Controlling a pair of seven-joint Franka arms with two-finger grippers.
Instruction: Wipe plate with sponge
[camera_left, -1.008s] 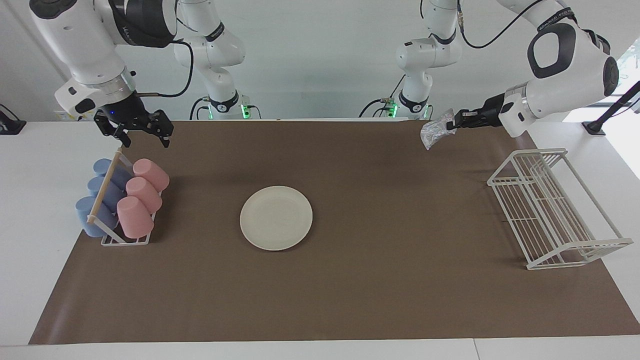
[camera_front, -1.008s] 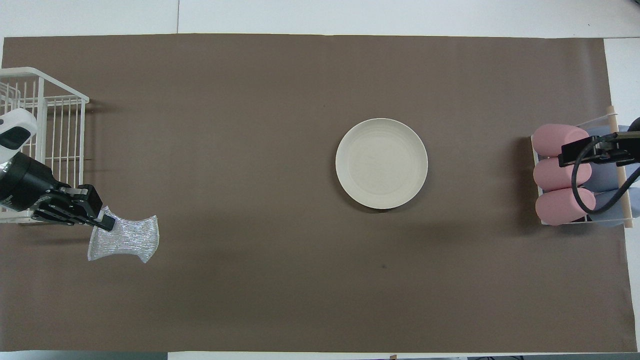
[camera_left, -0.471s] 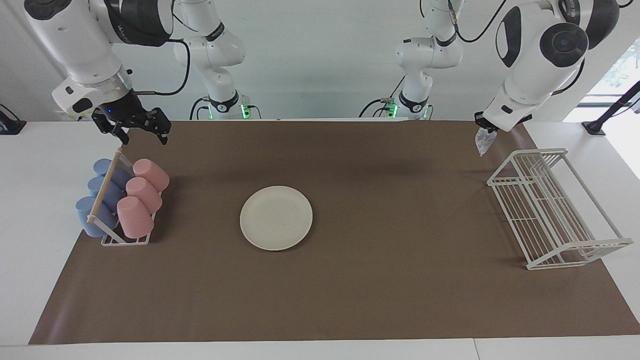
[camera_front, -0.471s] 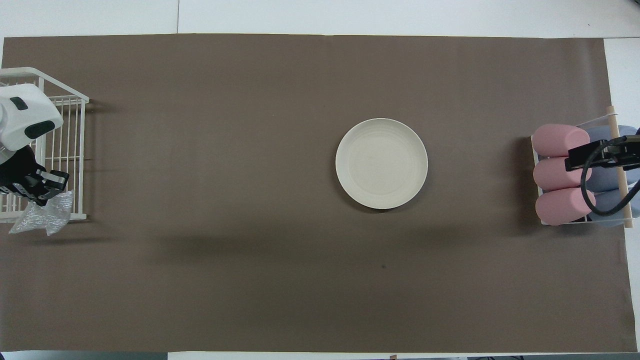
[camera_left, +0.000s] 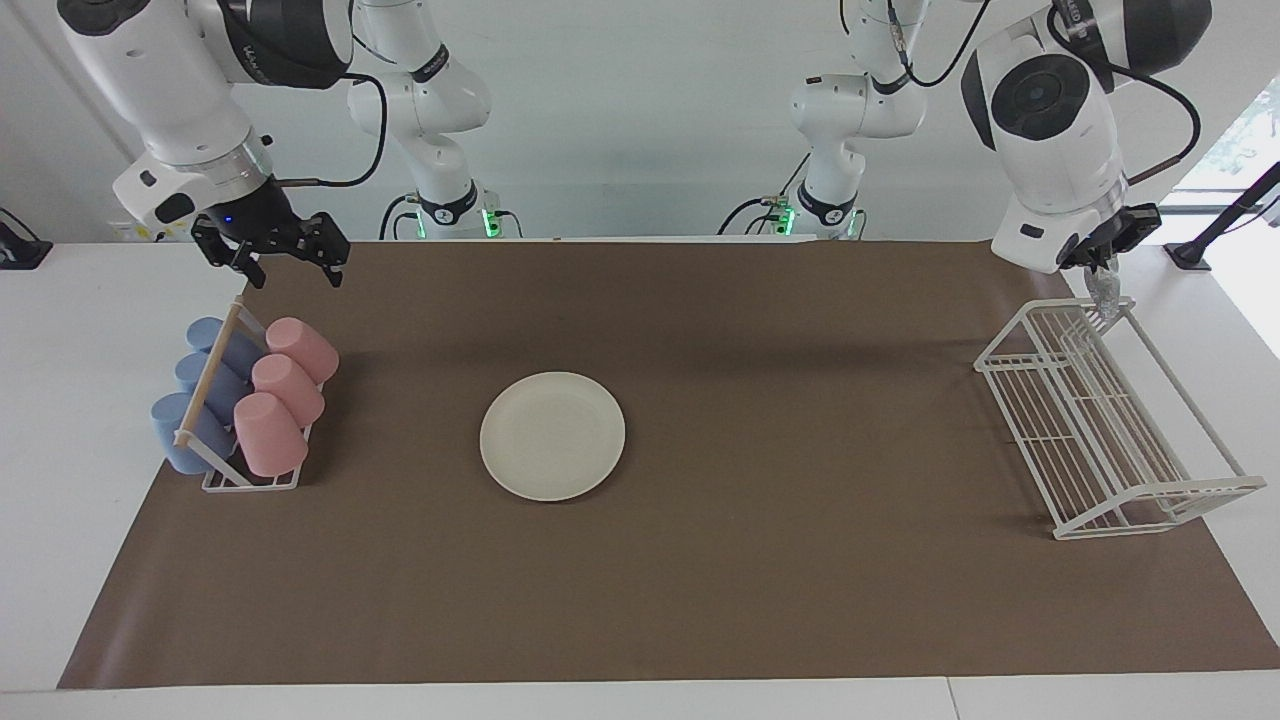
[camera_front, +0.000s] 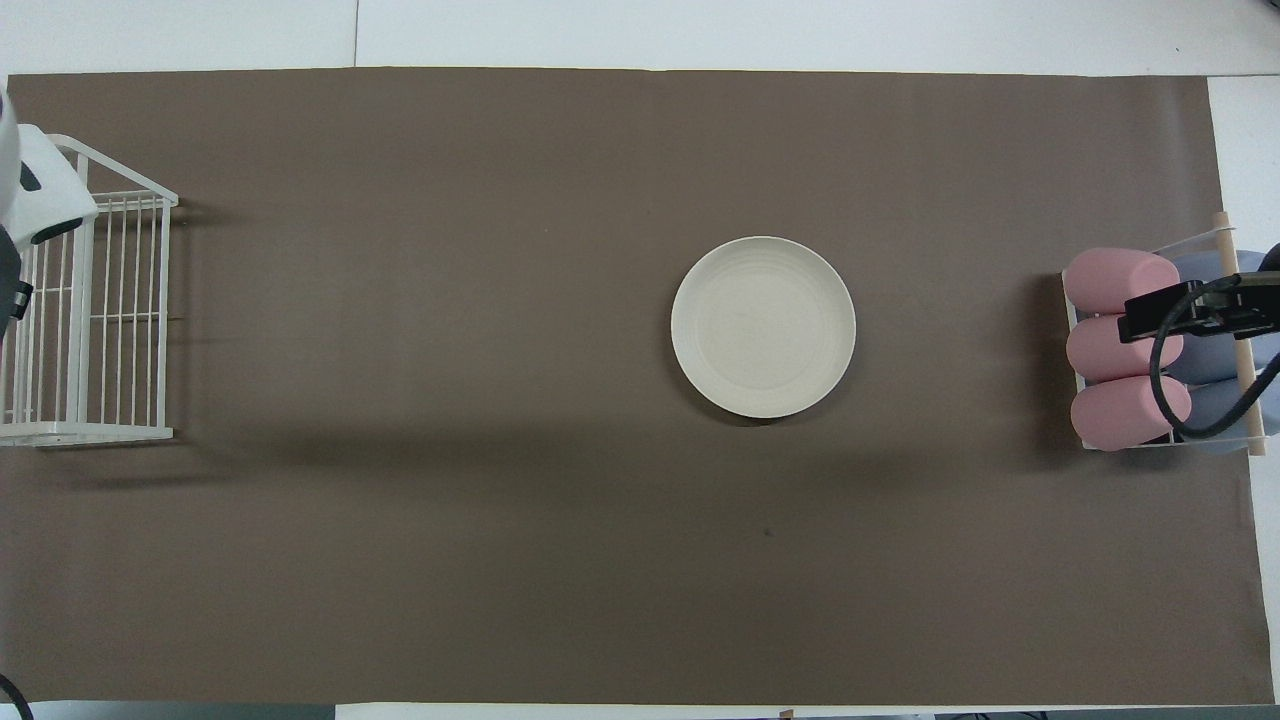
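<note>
1. The left gripper (camera_left: 1100, 262) hangs over the robot-side end of the white wire rack (camera_left: 1110, 420), at the left arm's end of the table. Its fingertips are pressed together on the sponge (camera_left: 1104, 292), a silvery, glittery, crinkled pad that dangles from them as a thin strip, its lower end level with the rack's top rail. Whether it touches the rail cannot be told. In the overhead view the sponge is out of sight and only the edge of the arm's white casing shows.
2. The rack is a long trough of thin white-coated wire, with parallel bars for a floor and a raised rail along each side. It stands half on the mat, half on the bare white table.
3. The right gripper (camera_left: 290, 262) hangs in the air over the mat's corner, above the robot-side end of the cup rack (camera_left: 225, 470). Its black fingers are spread wide and hold nothing. This arm waits.
4. The cup rack is a small white wire frame with a pale wooden rod (camera_left: 208, 375) running along its top. Three pink cups (camera_left: 285, 395) and three blue cups (camera_left: 195, 400), smooth and matte with rounded bottoms, lie tilted in two rows, one on either side of the rod.
5. The plate (camera_left: 552, 435) lies flat on the brown mat (camera_left: 760, 560), well apart from both grippers and closer to the cup rack than to the wire rack. It is round, cream-white and matte, with a shallow rim and faint concentric rings.
6. The mat is smooth, dull brown sheet, covering most of the white table (camera_left: 60, 400).
</note>
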